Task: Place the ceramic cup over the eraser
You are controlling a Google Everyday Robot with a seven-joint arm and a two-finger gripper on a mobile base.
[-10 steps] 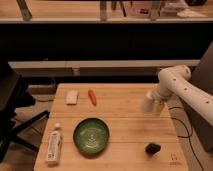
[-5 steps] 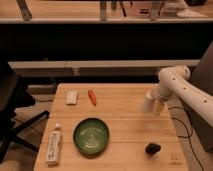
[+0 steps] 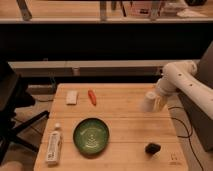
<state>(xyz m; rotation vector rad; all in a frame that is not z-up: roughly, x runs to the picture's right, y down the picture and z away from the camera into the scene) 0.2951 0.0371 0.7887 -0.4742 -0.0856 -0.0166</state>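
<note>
The end of my gripper, small and off-white, is over the table's right side. The white arm reaches in from the right. The gripper is open and holds nothing. The eraser [image 3: 152, 148], a small black lump, lies on the wood near the front right corner, well in front of the gripper and apart from it.
A green bowl [image 3: 91, 135] stands front centre on the wooden table [image 3: 125, 120]. A white bottle [image 3: 53, 146] lies at the front left. A pale flat block [image 3: 72, 97] and a thin orange-red object [image 3: 92, 97] lie at the back left. A black chair [image 3: 10, 107] stands left of the table.
</note>
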